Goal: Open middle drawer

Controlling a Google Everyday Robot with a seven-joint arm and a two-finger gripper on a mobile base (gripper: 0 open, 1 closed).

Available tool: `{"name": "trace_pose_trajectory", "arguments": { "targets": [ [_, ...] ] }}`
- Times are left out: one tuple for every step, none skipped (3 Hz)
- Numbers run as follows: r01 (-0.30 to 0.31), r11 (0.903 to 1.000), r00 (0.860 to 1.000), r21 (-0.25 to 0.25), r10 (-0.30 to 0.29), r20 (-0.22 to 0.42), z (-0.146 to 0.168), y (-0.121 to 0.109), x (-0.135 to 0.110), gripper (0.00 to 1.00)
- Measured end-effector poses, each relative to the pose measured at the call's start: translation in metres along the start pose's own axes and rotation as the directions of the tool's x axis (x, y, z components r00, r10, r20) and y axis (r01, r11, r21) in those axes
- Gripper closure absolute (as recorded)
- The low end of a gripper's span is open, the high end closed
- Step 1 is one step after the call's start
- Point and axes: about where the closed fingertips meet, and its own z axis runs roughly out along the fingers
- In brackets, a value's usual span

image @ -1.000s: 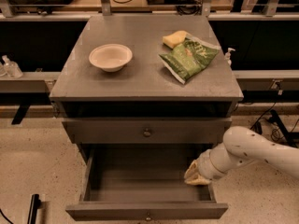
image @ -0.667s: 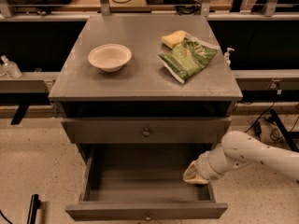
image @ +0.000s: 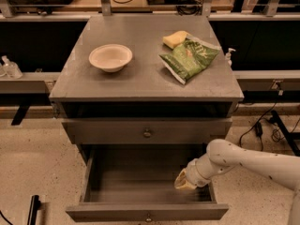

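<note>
Extending in from the lower right, the white arm [image: 253,161] ends in the gripper [image: 186,181], which sits low inside the middle drawer [image: 112,213], at the right side of its box, close to the right wall. Gripper state: pressed together; the tip shows only as a pale yellowish lump. The middle drawer is pulled well out of the grey cabinet [image: 140,83], its shallow grey interior exposed, with a small round knob [image: 148,217] at the centre of its front. The upper drawer front [image: 108,131] sits flush and closed. On the cabinet's top: a white bowl [image: 110,57] left of centre, a green bag [image: 190,58] to the right, and a yellow sponge [image: 174,39] touching the bag's far edge.
</note>
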Motion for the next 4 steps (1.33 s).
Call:
{"name": "trace_pose_trajectory", "arguments": {
  "targets": [
    [0.012,0.9985,1.000,-0.053,-0.013,-0.004,0.026,0.003,0.009,1.00],
    [0.025,0.9947,1.000,-0.100,-0.026,-0.007,0.042,0.011,0.017,1.00],
    [0.057,0.9864,0.998,-0.154,-0.057,0.004,0.048,0.026,0.016,1.00],
    [0.123,0.9665,0.992,-0.225,-0.118,0.034,0.045,0.048,0.006,1.00]
  ]
}}
